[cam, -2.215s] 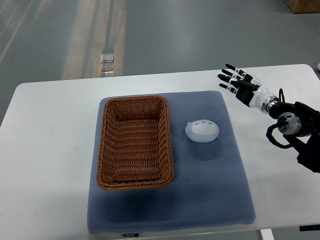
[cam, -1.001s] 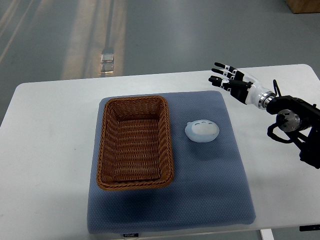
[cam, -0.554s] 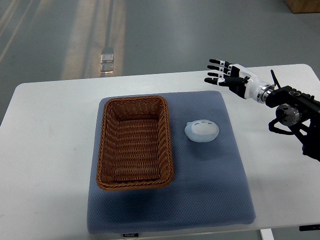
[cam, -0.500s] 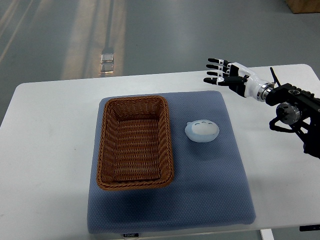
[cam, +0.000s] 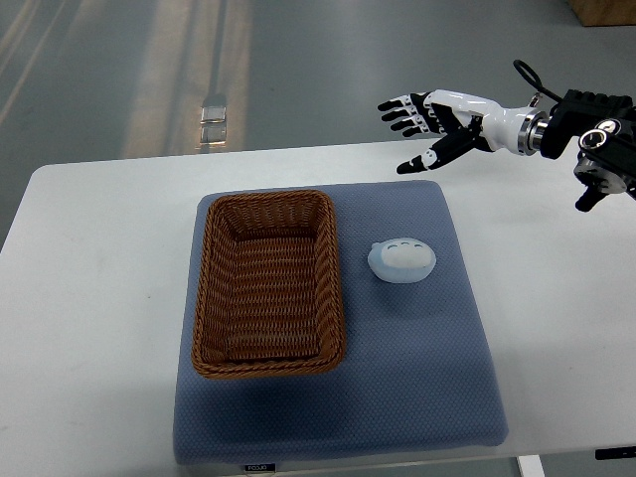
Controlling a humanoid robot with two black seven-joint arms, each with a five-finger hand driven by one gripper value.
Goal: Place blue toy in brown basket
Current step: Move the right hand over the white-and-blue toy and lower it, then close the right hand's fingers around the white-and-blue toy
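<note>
A pale blue rounded toy (cam: pixel 401 259) lies on the blue-grey mat (cam: pixel 417 378), just right of the brown wicker basket (cam: pixel 267 282). The basket is empty and sits on the mat's left half. My right hand (cam: pixel 421 121) is raised above the table's far edge, up and to the right of the toy and well apart from it. Its fingers are spread and hold nothing. The right arm comes in from the upper right. The left arm is out of view.
The mat lies on a white table (cam: pixel 89 298). Grey floor lies beyond the far edge, with a small clear object (cam: pixel 213 119) on it. A brown box corner (cam: pixel 601 10) shows at the top right.
My right hand has risen and swung left and away, from low beside the mat's right corner to above the far table edge, with the fingers spreading wider. The toy and basket have not moved.
</note>
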